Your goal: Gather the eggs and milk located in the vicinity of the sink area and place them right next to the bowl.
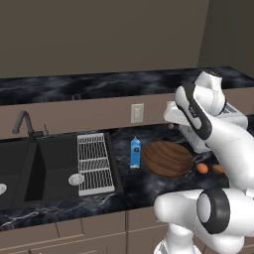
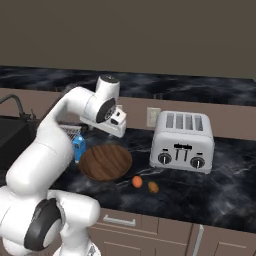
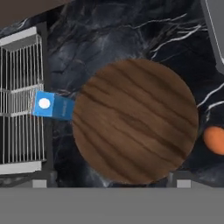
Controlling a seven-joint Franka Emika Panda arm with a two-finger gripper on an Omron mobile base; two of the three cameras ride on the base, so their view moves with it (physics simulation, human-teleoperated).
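The wooden bowl [image 1: 167, 158] [image 2: 105, 162] [image 3: 135, 127] sits on the dark marble counter. The blue milk carton [image 1: 135, 153] [image 2: 78, 148] [image 3: 52, 105] stands upright against the bowl's left side, between it and the sink [image 1: 30, 168]. Two eggs [image 1: 202, 168] [image 1: 217, 168] lie just right of the bowl; in the right base view they are one orange egg [image 2: 137, 181] and one browner egg [image 2: 153, 187]. One egg [image 3: 215, 140] shows at the right edge of the hand view. My gripper [image 2: 119, 131] [image 3: 111, 183] hovers above the bowl, open and holding nothing, with its fingertips [image 3: 39, 183] far apart.
A white wire rack [image 1: 94, 163] [image 3: 19, 100] lies over the sink's right part. A dark faucet [image 1: 22, 124] rises at the back left. A silver toaster [image 2: 182, 142] stands right of the bowl. A wall outlet [image 1: 137, 113] is on the backsplash.
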